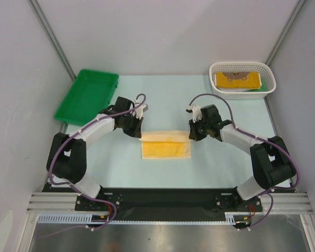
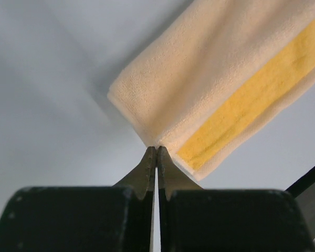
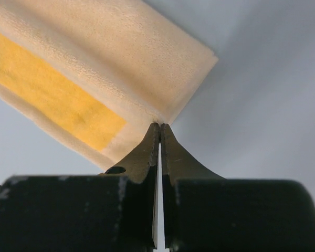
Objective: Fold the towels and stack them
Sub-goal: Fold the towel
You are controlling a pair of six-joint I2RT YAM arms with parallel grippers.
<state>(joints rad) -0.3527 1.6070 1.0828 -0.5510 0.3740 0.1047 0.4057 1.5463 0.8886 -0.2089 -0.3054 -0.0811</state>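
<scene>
A yellow towel (image 1: 166, 145) with a pale cream reverse lies partly folded at the table's middle, its far edge lifted and turned over. My left gripper (image 1: 138, 132) is shut on the towel's far left corner; in the left wrist view the tips (image 2: 156, 149) pinch the cream edge of the towel (image 2: 220, 89). My right gripper (image 1: 191, 135) is shut on the far right corner; in the right wrist view the tips (image 3: 160, 126) pinch the towel (image 3: 105, 68). Another yellow towel (image 1: 236, 80) lies in the white basket.
A green tray (image 1: 88, 94) sits at the far left of the table. A white mesh basket (image 1: 243, 67) stands at the far right. The table surface (image 1: 163, 100) is pale blue, with grey walls on both sides.
</scene>
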